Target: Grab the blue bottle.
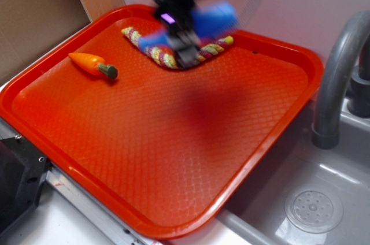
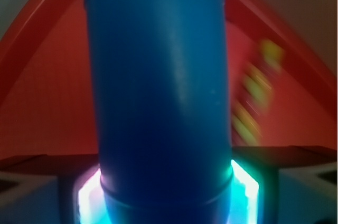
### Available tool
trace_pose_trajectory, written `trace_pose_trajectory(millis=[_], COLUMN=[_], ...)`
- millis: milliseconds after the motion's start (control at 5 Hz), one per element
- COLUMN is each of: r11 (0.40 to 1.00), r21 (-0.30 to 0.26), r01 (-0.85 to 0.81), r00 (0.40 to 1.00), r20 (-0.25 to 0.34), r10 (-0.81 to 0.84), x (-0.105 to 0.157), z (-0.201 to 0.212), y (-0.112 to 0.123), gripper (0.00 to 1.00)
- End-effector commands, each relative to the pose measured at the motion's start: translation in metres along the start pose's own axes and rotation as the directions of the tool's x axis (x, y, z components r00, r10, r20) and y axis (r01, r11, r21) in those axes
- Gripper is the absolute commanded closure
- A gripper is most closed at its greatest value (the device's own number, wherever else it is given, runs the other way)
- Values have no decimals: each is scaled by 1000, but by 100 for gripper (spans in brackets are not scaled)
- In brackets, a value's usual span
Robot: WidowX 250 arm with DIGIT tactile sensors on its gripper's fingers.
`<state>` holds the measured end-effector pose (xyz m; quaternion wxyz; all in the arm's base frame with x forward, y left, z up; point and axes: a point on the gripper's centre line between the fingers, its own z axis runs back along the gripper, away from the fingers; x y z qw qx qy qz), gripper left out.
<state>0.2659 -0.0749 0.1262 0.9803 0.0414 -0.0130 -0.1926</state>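
Above red tray [image 1: 115, 199] — jaws clamped on blue bottle [image 1: 215, 18], blurred.

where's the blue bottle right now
In the exterior view the blue bottle is held crosswise in the gripper at the tray's far edge, above the braided rope.

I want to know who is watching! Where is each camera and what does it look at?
Exterior: sits above and off the tray, looking down across it at the carrot, rope and sink; the blurred arm and tool show, holding the bottle.
Wrist: sits on the arm just behind the tool, looking along the bottle at the tray; only dark tool parts show at the bottom corners.
Shared: bottle, tray, rope.
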Motion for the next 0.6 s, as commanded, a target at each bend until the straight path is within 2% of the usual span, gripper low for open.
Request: trace_pose_trajectory(millis=[0,200,400], r11=[952,929,931], r21=[-23,-38,-73], r01=[-306,-369,-358], r00=[945,917,923], r20=[115,145,124], r10=[306,371,365], x=[-68,-81,-75], z=[93,106,100], y=[31,38,37], gripper=[100,100,100])
